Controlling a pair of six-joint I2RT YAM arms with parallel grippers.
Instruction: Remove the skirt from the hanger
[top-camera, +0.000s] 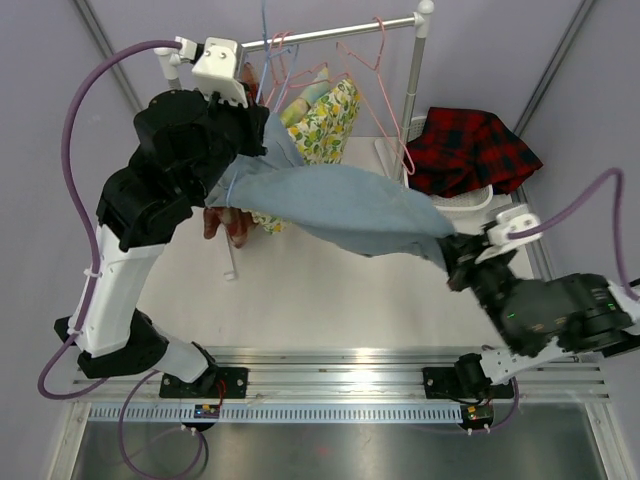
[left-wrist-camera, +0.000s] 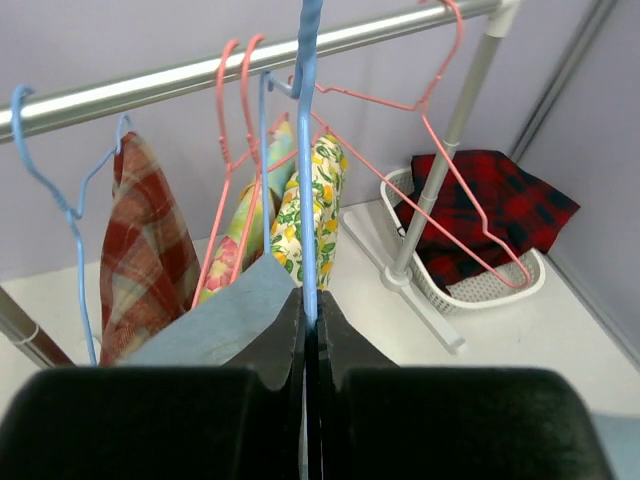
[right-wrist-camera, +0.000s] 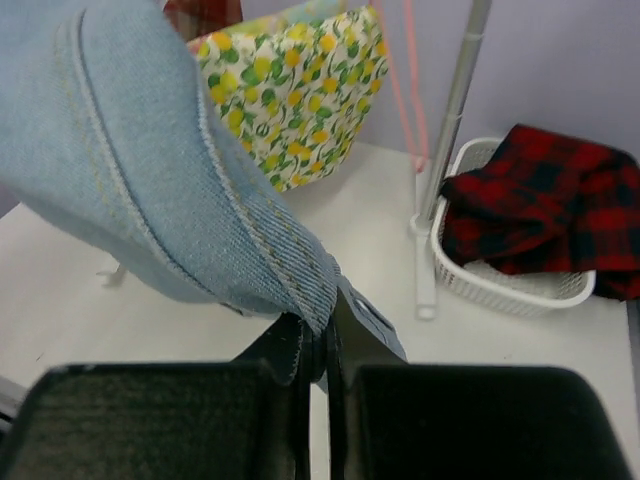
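A light blue denim skirt (top-camera: 345, 205) stretches from near the rack down to the right. My right gripper (top-camera: 455, 252) is shut on its hem, seen close in the right wrist view (right-wrist-camera: 180, 190). My left gripper (top-camera: 250, 135) is shut on a blue wire hanger (left-wrist-camera: 307, 170) that is held up off the rail (left-wrist-camera: 200, 72); a corner of the skirt (left-wrist-camera: 220, 320) lies beside its fingers. The hanger's lower part is hidden by the skirt and my arm.
Pink hangers (left-wrist-camera: 235, 150), a yellow floral garment (top-camera: 325, 120) and a red plaid garment (left-wrist-camera: 145, 240) hang on the rail. A white basket (top-camera: 470, 200) with a red-black plaid cloth (top-camera: 470, 150) stands at the right by the rack's post (top-camera: 415, 95).
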